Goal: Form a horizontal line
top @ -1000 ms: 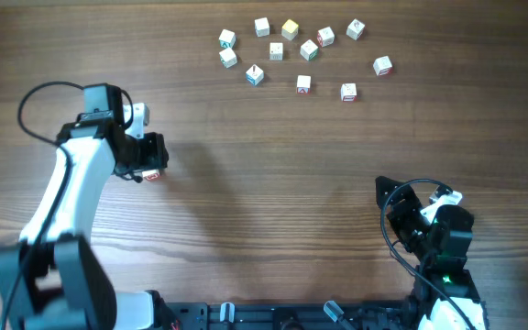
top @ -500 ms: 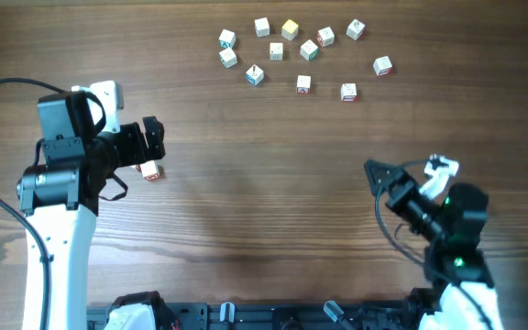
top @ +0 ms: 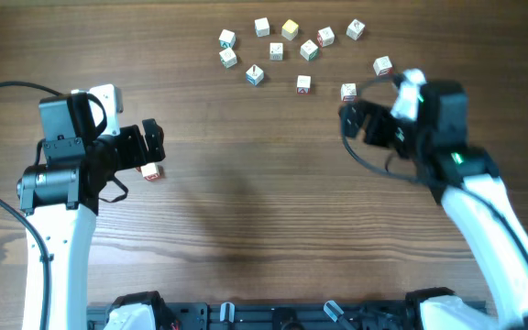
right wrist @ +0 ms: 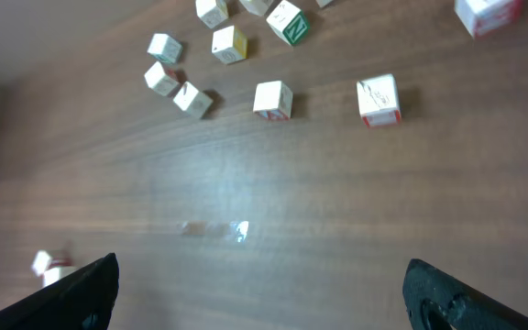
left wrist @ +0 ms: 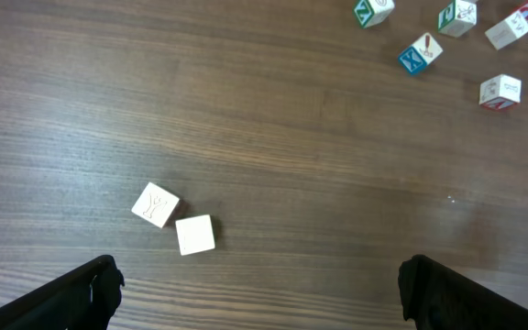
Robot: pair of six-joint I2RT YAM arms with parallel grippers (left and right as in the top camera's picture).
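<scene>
Well, both sets of jaws stand wide apart and hold nothing. The left gripper point(top: 151, 144) hangs just beside the horizontal line point(left wrist: 195, 235), which is not yet formed: only two pale cubes lie corner to corner on the wooden surface point(top: 246, 211), well apart from the loose cluster of cubes point(top: 276, 50). The right gripper point(top: 352, 117) hovers at that cluster's edge, near one red-marked cube point(top: 348, 92).
</scene>
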